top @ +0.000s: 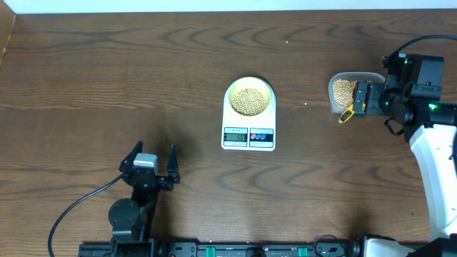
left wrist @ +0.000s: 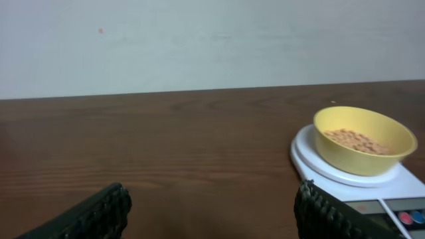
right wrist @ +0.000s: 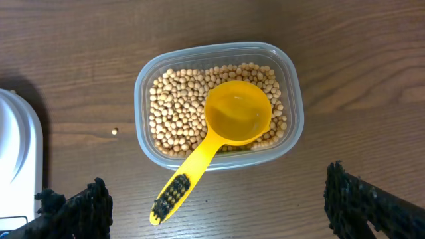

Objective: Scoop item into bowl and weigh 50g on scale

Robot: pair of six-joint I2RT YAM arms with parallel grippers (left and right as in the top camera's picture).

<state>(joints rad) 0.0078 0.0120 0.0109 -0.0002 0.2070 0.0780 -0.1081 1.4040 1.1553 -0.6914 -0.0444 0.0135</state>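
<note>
Tan beans [top: 249,101] fill the bottom of the pale yellow bowl [top: 231,91], which stands on the white scale [top: 248,123] at mid-table. The left wrist view shows the bowl [left wrist: 358,159] and its beans [left wrist: 358,141] on the scale [left wrist: 332,178] to the right. More beans [right wrist: 172,106] lie in a clear tub [right wrist: 297,99], also at the right of the overhead view [top: 346,77]. An empty yellow scoop [right wrist: 236,113] rests in the tub, its handle over the near rim. My right gripper [right wrist: 219,206] stands open by the handle, clear of it. My left gripper [top: 153,153] is open and empty.
One stray bean [right wrist: 115,131] lies on the wood between the tub and the scale's edge [right wrist: 16,153]. A black cable [top: 71,210] curves away from the left gripper. A pale wall stands behind the table in the left wrist view.
</note>
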